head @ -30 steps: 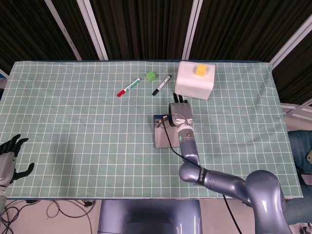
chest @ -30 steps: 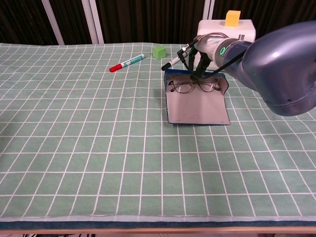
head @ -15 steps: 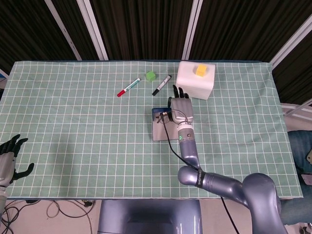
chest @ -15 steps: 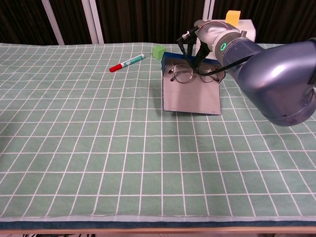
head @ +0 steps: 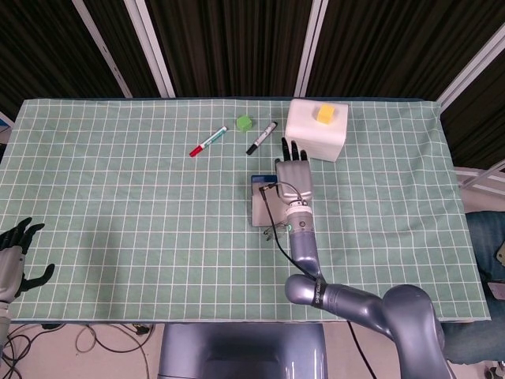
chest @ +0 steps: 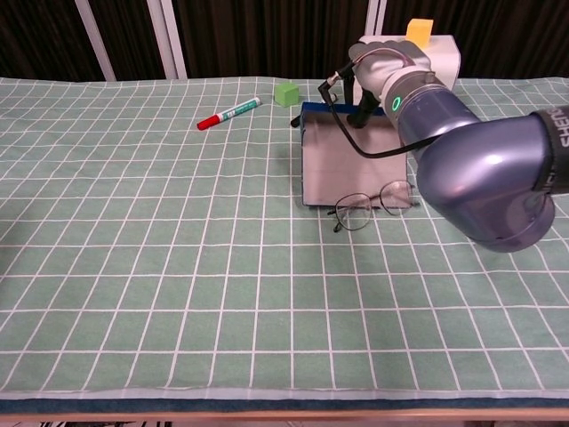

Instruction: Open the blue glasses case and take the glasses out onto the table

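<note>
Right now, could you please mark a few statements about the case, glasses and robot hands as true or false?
1. The glasses lie on the tablecloth, at the near edge of the open blue glasses case. True.
2. The right robot hand holds the red marker. False: the red marker lies untouched.
3. The left robot hand is over the case. False: it is at the table's left edge.
4. A yellow block sits on the white box. True.

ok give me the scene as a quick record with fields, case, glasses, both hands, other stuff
case: blue glasses case open, its far end raised off the green checked cloth
glasses: glasses out on the cloth at the case's near edge
right robot hand: right robot hand over the case's far end, fingers extended, holding the case
left robot hand: left robot hand off the table's edge, empty
other: red marker, black marker, green cube, white box
</note>
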Motion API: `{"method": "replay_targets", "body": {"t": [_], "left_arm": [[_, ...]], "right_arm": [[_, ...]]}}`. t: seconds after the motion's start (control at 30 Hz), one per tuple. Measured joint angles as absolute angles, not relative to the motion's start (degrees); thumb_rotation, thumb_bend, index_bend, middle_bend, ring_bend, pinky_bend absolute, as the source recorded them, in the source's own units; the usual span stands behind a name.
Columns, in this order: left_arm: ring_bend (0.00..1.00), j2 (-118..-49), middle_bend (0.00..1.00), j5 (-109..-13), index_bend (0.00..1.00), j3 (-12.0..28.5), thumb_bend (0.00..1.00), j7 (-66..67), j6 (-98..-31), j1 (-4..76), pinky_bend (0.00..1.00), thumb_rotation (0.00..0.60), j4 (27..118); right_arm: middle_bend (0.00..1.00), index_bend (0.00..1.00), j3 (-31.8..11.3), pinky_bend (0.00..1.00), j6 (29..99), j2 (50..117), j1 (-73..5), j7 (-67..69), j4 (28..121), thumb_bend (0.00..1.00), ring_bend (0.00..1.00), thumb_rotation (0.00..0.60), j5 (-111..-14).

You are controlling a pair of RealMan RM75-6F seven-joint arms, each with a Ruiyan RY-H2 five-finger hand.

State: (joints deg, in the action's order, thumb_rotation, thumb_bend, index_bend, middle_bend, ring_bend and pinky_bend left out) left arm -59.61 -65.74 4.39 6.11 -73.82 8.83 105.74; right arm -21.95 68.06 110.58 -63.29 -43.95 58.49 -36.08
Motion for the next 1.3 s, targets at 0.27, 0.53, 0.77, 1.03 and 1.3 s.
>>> {"method": "replay_targets", "body": {"t": [0.27,0.53,0.77,1.03,1.3], "left_arm": [[0.0,-59.6,0.0,-65.8,0.14,4.4,0.32,6.1,-73.9,8.8,0.0,0.6,105.7],[0.0,-59.6,0.0,-65.9,0.14,4.3,0.32,6.1,-73.9,8.8,0.0,0.6,105.7],[0.0,-59.6,0.0,-66.0,0.14,4.3,0.32,6.0,-74.0,8.7,0.0,0.6,105.7],[0.0,-59.6,0.0,-65.8,0.14,4.4,0.32,6.2,-74.0,8.8,0.0,0.6,105.7],[0.0,-59.8,0.0,-65.8,0.14,4.3,0.32,6.5,-74.3,8.7,0.0,0.6,105.7]], "right_arm": [[0.04,0.58,-23.1,0.19,67.2,113.2,-63.8,-45.8,54.3,0.46,0.0,0.6,-36.3],[0.04,0.58,-25.3,0.19,66.5,114.0,-63.7,-44.9,49.9,0.46,0.0,0.6,-37.5],[0.04,0.58,-26.0,0.19,65.3,111.0,-62.0,-43.7,50.2,0.46,0.0,0.6,-39.0],[0.04,0.58,-26.2,0.19,65.4,105.8,-59.3,-42.9,54.6,0.46,0.0,0.6,-40.7],[0.04,0.58,-25.3,0.19,65.0,99.5,-55.5,-42.5,60.1,0.46,0.0,0.6,-41.4]]}}
